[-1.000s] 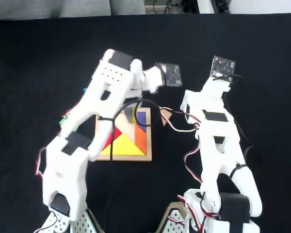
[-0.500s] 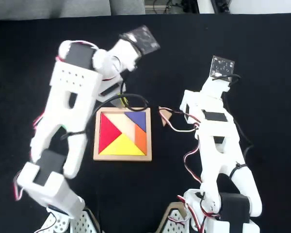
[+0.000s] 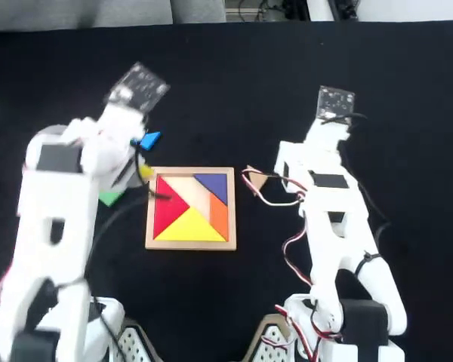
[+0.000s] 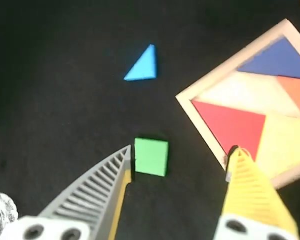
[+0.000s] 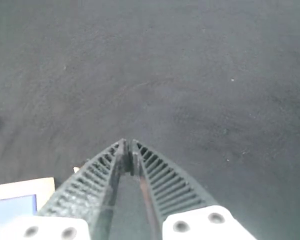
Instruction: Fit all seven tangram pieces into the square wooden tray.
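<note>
The left end effector (image 4: 181,150) hangs spread wide over the smooth green square (image 4: 151,157) lying just left of the square wooden tray (image 3: 190,245) at centre frame, and its yellow finger (image 4: 247,185) may snag the raised rim on closing, while the right end effector (image 5: 127,145) sits pinched shut, empty.
</note>
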Controlling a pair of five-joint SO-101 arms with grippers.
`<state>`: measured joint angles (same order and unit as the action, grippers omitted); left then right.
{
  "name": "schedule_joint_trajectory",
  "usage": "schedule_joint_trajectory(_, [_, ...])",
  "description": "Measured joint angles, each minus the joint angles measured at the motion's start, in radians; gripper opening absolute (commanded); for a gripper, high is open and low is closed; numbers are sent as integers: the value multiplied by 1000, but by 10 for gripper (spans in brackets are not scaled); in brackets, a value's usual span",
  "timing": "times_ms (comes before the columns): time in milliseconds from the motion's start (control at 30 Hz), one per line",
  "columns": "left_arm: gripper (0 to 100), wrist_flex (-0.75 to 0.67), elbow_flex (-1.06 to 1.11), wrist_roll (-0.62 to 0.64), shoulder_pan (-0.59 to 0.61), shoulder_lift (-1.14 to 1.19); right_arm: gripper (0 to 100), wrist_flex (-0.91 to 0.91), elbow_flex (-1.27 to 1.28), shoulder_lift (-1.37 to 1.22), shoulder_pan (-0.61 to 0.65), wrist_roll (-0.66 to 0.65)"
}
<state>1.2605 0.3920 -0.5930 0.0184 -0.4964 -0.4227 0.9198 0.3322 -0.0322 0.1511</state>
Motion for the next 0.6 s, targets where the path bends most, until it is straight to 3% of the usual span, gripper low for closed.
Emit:
schedule_joint_trajectory(200, [300, -275, 419, 190, 81, -270, 11, 0, -48, -100, 8, -11])
schedule_joint_trajectory(400, [300, -443, 585, 396, 175, -265, 11, -81, -180, -232, 77, -114])
schedule_joint_trajectory(600, [300, -733, 747, 526, 249, -221, 11, -252, -390, -410, 101, -126])
